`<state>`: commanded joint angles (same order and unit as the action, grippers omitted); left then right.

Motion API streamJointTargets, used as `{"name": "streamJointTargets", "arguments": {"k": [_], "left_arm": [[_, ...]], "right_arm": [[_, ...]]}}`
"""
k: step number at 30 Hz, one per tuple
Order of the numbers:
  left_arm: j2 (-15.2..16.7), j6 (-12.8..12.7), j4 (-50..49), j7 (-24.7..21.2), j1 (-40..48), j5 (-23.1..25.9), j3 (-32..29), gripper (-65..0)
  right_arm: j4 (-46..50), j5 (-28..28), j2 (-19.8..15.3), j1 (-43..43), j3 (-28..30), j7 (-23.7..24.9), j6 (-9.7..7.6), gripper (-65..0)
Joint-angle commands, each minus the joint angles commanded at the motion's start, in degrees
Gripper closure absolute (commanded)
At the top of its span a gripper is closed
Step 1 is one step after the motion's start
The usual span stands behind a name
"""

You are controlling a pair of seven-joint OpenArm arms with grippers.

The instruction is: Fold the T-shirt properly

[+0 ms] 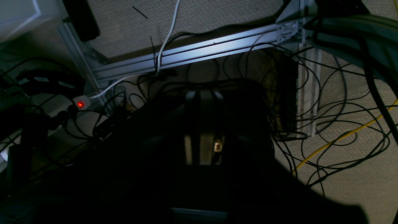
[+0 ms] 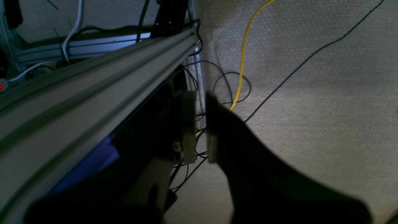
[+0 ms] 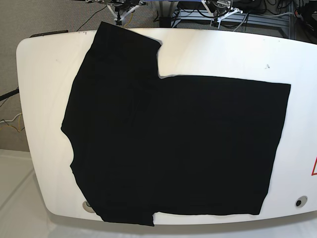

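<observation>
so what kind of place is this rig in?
Likely a robotics lab: black T-shirt spread on a white table, aluminium frame rails, and loose cables over carpet.

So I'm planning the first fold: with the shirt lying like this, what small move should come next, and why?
Probably bring one arm in over the T-shirt toward a sleeve edge. It lies flat and unfolded across the white table, and both arms show at the top edge of the base view. Both wrist cameras see only floor and cables; the right gripper has a narrow gap, and the left gripper is too dark to judge.
</observation>
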<state>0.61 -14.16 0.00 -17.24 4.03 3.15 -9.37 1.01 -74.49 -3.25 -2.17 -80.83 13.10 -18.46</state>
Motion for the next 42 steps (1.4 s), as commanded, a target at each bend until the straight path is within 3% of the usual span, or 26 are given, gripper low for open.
{"name": "streamJointTargets", "arguments": {"k": [20,23,24,28,32,40,42], "left_arm": [[-0.2,0.4,0.7,0.6,0.1,-0.2,-0.1,-0.1],[-0.4,0.6,1.0,1.3,0.1,-0.4,0.3,0.0],[-0.4,0.6,1.0,1.2,0.1,-0.3,0.2,-0.2],[-0.7,0.5,0.9,1.3,-0.1,-0.4,0.2,-0.6],[-0.2,0.2,1.3,2.2,0.4,-0.7,0.2,0.0],[-0.4,0.4,2.1,2.7,0.8,-0.5,0.2,0.0],[-0.1,0.1,1.7,2.2,0.7,-0.9,0.6,0.0]], "right_arm": [[0.1,0.3,0.0,1.4,0.4,-7.1,-0.85,0.0],[0.5,0.3,0.1,1.2,1.2,-6.2,0.26,-0.7],[0.6,0.4,0.1,1.2,1.4,-6.1,0.47,-1.6],[0.3,-0.4,0.5,0.2,1.1,-1.6,4.24,-16.2],[-0.1,-1.6,0.3,-1.1,2.0,3.7,5.87,-31.8],[-0.4,-1.8,0.3,-1.2,2.5,5.0,5.27,-34.0],[-1.0,-0.4,0.1,-0.9,2.1,4.3,3.7,-35.1]]}}
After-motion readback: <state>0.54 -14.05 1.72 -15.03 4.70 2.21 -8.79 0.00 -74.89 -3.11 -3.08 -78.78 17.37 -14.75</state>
